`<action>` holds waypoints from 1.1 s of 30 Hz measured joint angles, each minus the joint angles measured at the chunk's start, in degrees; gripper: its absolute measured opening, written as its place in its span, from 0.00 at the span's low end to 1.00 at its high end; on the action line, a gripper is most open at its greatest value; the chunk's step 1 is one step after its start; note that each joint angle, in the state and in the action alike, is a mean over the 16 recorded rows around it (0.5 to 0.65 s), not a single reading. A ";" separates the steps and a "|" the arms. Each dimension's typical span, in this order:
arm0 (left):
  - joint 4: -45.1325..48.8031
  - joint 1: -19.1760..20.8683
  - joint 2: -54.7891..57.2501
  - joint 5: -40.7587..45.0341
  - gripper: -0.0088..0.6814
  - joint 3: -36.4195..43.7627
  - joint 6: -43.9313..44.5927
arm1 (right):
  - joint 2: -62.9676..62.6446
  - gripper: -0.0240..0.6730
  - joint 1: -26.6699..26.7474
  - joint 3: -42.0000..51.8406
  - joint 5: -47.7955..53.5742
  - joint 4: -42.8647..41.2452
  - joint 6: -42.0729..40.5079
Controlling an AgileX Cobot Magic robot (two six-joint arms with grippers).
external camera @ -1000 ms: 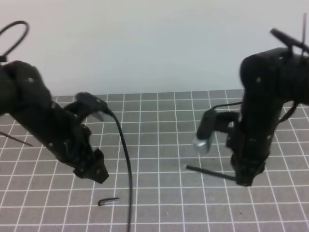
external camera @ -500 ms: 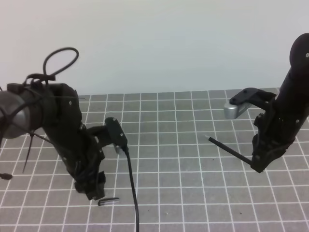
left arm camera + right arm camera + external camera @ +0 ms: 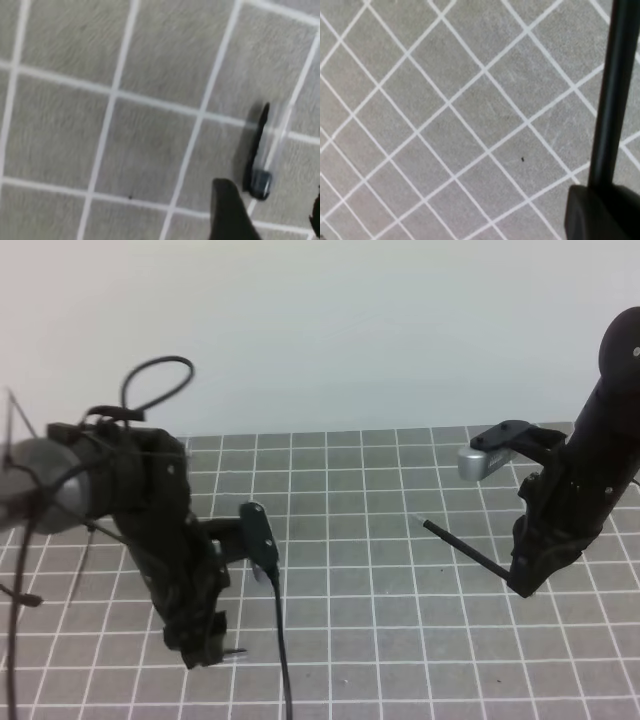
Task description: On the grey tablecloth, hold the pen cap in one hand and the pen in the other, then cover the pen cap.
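Black left gripper [image 3: 212, 652] has dropped onto the pen cap [image 3: 257, 155], jaws apart either side, cap lying near the grey tablecloth's [image 3: 400, 490] front edge. Your right gripper [image 3: 522, 583] stays clamped on the pen [image 3: 465, 550], raised, waiting.

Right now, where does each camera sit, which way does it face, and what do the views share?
Exterior high: raised in front, looking down at the grey tablecloth; shows both arms, the right end effector holding the pen.
Left wrist: on the left arm, facing straight down at the pen cap; one finger of the left end effector shows.
Right wrist: on the right arm, facing down along the pen.
Shared: pen in exterior and right wrist; grid cloth in all.
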 joint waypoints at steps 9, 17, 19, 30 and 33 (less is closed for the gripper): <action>0.66 -1.37 0.88 -2.81 0.41 2.64 1.83 | 0.00 0.13 0.00 0.00 0.00 0.48 1.99; 0.88 -1.38 0.67 -7.84 0.36 6.87 2.75 | -0.03 0.13 0.00 0.00 0.00 0.53 2.51; 0.95 -1.38 0.53 -8.93 0.33 7.65 2.90 | -0.04 0.13 0.00 0.00 0.00 0.54 2.53; 2.59 -1.38 -2.31 -10.53 0.14 8.21 2.98 | -0.30 0.13 0.01 0.00 0.00 1.20 2.80; 3.82 -1.38 -4.52 -10.71 0.12 7.69 3.07 | -0.99 0.13 0.24 0.00 0.00 1.77 3.16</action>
